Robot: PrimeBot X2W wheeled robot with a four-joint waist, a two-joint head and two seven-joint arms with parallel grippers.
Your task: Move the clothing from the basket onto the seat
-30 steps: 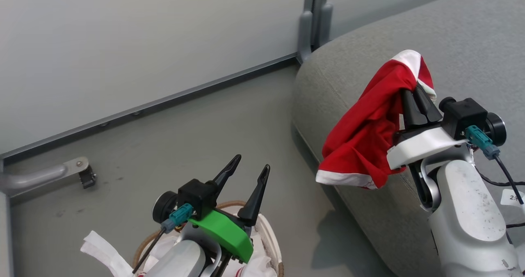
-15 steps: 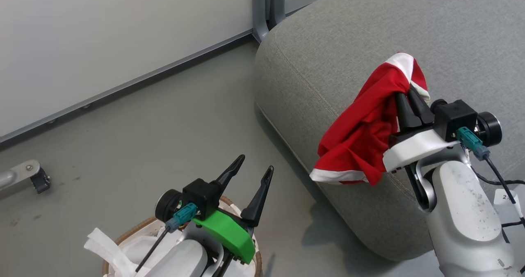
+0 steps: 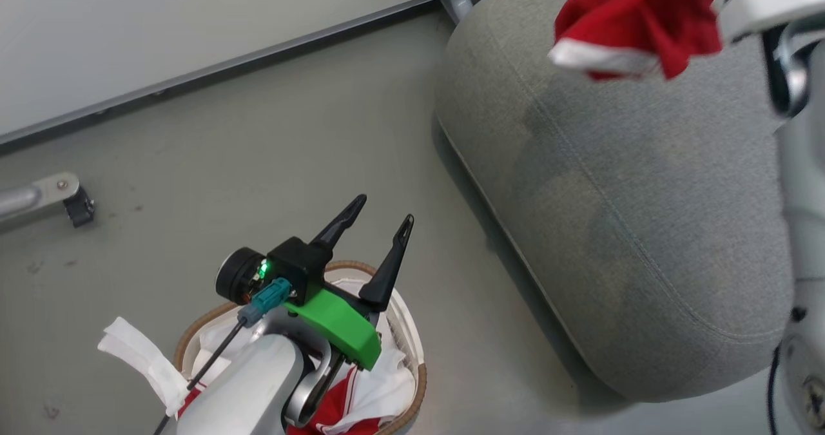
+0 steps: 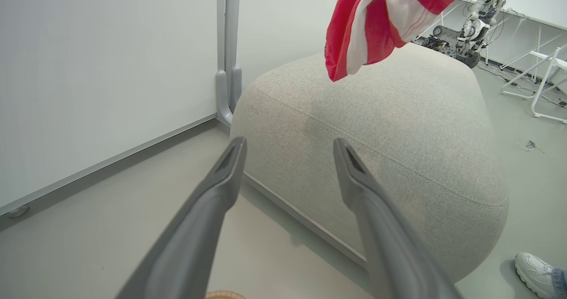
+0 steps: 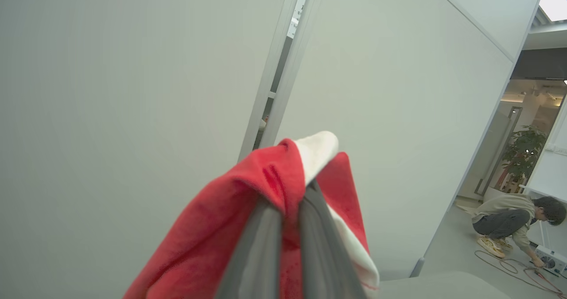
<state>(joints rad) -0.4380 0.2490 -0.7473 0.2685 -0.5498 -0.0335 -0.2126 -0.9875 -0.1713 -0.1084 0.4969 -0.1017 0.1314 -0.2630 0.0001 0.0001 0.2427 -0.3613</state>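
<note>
**Jersey raised over the seat, release pending**

Right gripper (image 5: 288, 192), fingers pressed together on a fold of the red jersey (image 3: 638, 16), now holds it higher than a second ago. The cloth, then draped level with the near edge of the grey seat (image 3: 644, 196), hangs free above its top. Lowering and release appear next. Left gripper (image 3: 385, 208), fingers apart and empty, hovers over the basket (image 3: 182, 347), where more red-and-white clothing (image 3: 330, 409) remains.

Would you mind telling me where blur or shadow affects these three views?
Head view: the red garment and right forearm are motion-smeared, and a soft shadow lies on the seat. Left wrist view: the left hand looks soft. Right wrist view: the red garment at the right hand is defocused.
</note>
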